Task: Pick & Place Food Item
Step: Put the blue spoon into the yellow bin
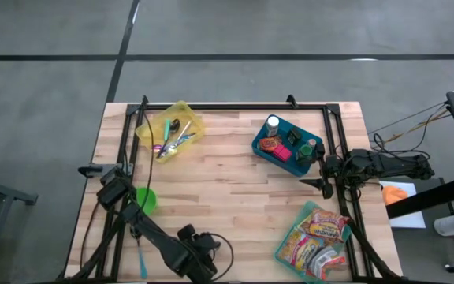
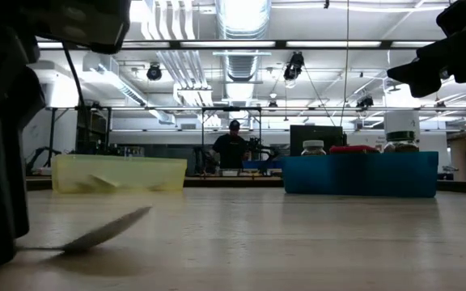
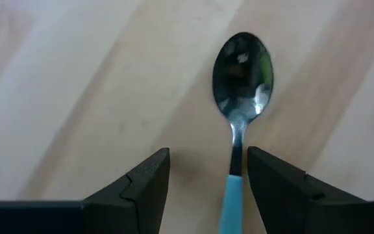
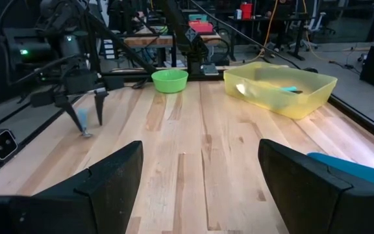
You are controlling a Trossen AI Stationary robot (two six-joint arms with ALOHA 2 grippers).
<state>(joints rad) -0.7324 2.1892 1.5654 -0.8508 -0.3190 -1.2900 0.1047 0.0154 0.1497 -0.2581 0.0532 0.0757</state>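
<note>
Two bins stood toward the far edge of the pale wood surface (image 1: 227,177): a yellow bin (image 1: 170,130) holding utensils on the left and a blue bin (image 1: 287,146) of jars and food items on the right. A green bowl (image 1: 145,199) sat near the left edge, and a heap of bright snack packets (image 1: 319,237) lay in the near right corner. A black frame (image 1: 235,106) ran along the far and side edges. The middle of the surface lay bare between the bins and the packets.

The left hand (image 3: 208,179) hung low over the near left part of the surface, its fingers spread on either side of a blue-handled spoon (image 3: 240,91) that lay flat on the wood, nearer one finger than the other. The right hand (image 4: 200,175) hovered by the right edge just beside the blue bin, fingers spread and holding nothing.

Beyond the surface, the low view showed a bright workshop with ceiling ducts and lights, and a person (image 2: 233,149) standing at a distant bench.
</note>
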